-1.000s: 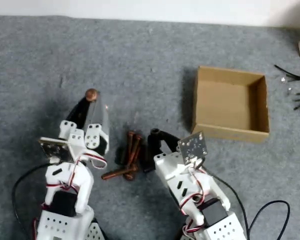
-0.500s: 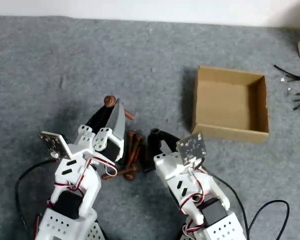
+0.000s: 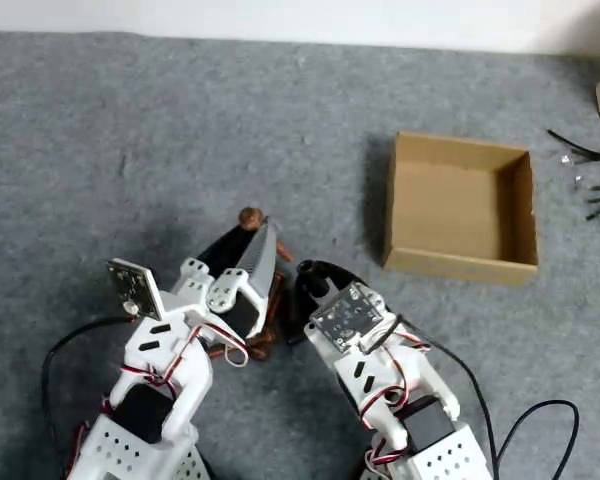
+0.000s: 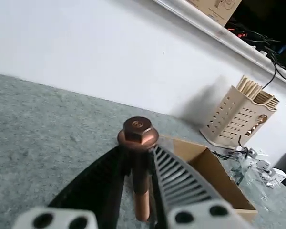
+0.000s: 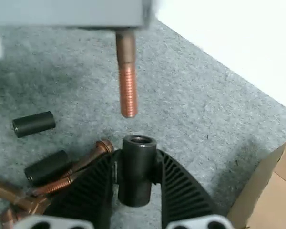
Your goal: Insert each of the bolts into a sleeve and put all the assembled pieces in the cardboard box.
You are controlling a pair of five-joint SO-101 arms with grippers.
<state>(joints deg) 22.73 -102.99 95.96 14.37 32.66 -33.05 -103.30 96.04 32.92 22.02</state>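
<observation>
Copper-coloured bolt (image 4: pixel 138 133), flanged hex head up and threads down, is clamped at the shank by the left gripper (image 4: pixel 139 151). Right gripper (image 5: pixel 137 158) is clenched on the black sleeve (image 5: pixel 136 183), bore up, just below the bolt tip. Both look rigid, smooth metal and likely slippery, so hold mid-length. Spare bolts (image 5: pixel 62 177) lie nearby, the cardboard box (image 3: pixel 458 265) apart.

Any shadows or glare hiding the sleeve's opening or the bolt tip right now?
Right wrist view: no glare; the sleeve is dark inside its opening but the rim shows, and the bolt thread is evenly lit. High view: the cardboard box shadows the carpet on its left.
</observation>
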